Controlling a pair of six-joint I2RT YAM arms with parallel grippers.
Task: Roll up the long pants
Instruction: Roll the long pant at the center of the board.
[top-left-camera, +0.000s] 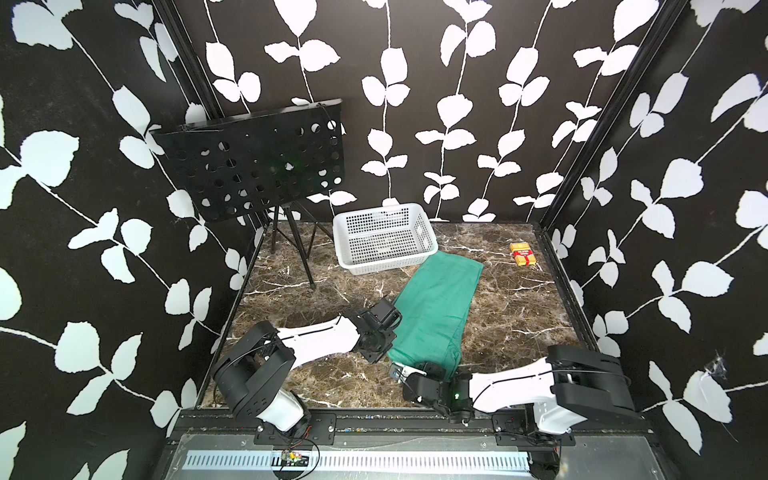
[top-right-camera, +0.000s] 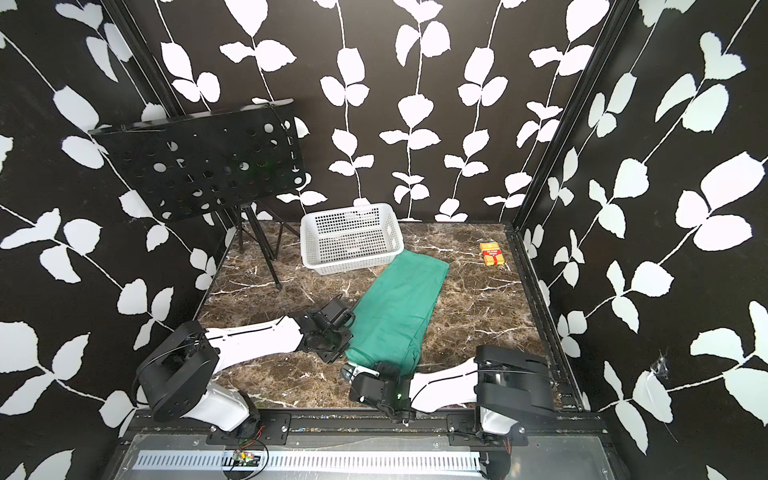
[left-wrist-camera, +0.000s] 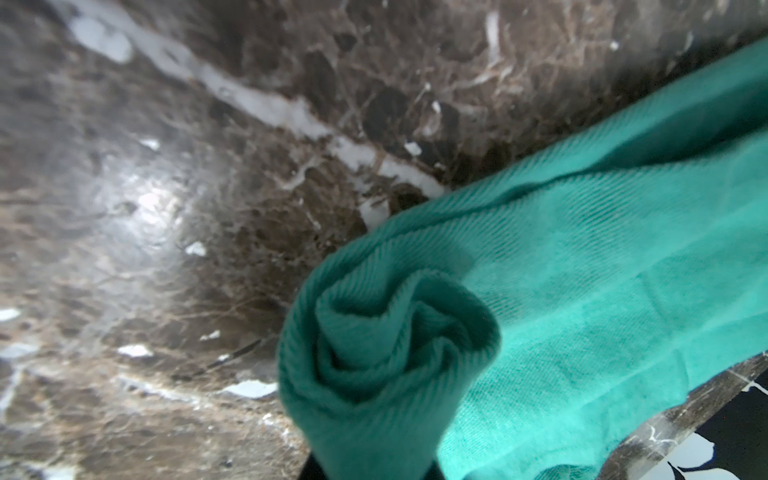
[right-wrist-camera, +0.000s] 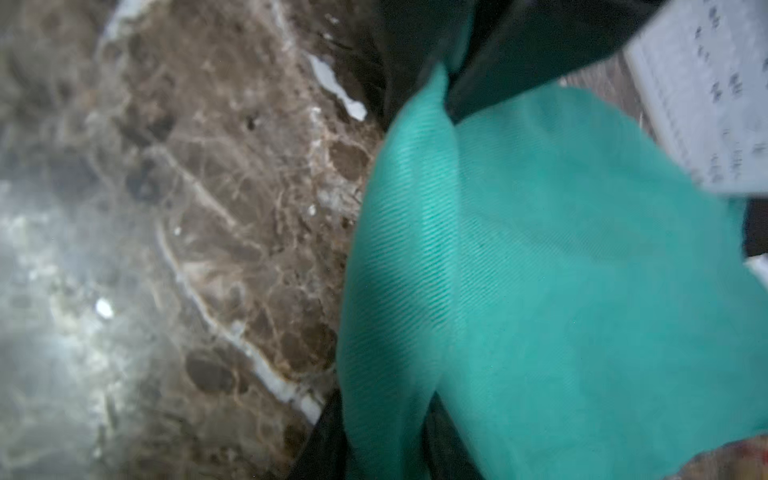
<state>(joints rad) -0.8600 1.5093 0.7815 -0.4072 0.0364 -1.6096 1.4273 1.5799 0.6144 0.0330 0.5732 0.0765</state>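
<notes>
**Roll (left-wrist-camera: 386, 332) barely begun, cloth pinched at the near end**

The brown marble-patterned tabletop (top-left-camera: 511, 316) carries everything. On it the long pants (top-left-camera: 436, 307), a large teal-green pair of soft woven cloth trousers, lie folded into one long strip that runs away from the fingers towards the back wall. Only the end at the fingers is turned over into a small tight spiral, so I judge that nearly the whole strip is left to roll.

The black left gripper (left-wrist-camera: 370, 471) has its fingers (left-wrist-camera: 311, 471) drawn narrow, with the open side of the spiral squeezed between them. The right gripper (right-wrist-camera: 382, 453) is narrow too, with a fold of the same end passing between its fingers. Two holds on one end probably keep the spiral from unwinding and let it turn evenly.

Far beyond the left fingers stands a black perforated metal music stand (top-left-camera: 253, 162) on a tripod, well apart from the cloth. Ahead of the fingers sits a white perforated plastic basket (top-left-camera: 386, 261). The strip's far end lies against or just beside its corner, I cannot tell which, so the basket may block the roll late on. A small yellow-and-red box (top-left-camera: 523, 253) lies beyond the right fingers, well clear. The white basket with its blurred holes (right-wrist-camera: 706, 104) shows in the distance past the right fingers.
</notes>
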